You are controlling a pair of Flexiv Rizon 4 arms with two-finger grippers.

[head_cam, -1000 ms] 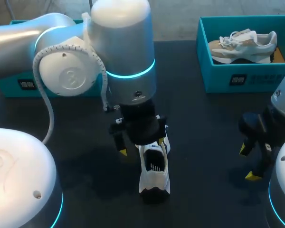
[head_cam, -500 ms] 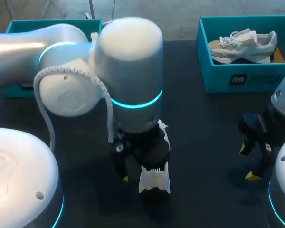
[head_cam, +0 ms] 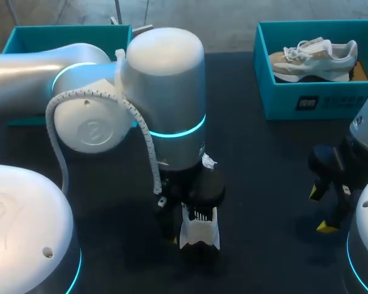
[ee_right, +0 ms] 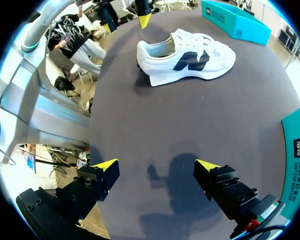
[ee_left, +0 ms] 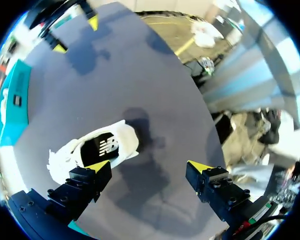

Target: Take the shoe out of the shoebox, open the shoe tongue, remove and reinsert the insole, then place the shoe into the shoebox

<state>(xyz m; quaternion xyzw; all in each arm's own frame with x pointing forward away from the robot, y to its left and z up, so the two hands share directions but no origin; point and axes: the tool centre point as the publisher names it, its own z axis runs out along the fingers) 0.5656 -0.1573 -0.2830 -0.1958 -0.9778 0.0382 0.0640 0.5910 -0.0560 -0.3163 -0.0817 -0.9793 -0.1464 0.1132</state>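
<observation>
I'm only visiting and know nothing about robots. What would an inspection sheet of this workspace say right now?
Surface: dark table.
Job's things: white shoe standing on its sole on the table, outside both boxes; right shoebox holds a second shoe; left shoebox is partly hidden behind the left arm.
Clutter: nothing seen.
Grippers: left gripper open, over the white shoe, one fingertip by the shoe's opening; right gripper open, holding nothing, apart from the shoe.
Cables: white ribbed hose runs along the left arm, above the table.
Surroundings: nothing seen reaching over the table.
</observation>
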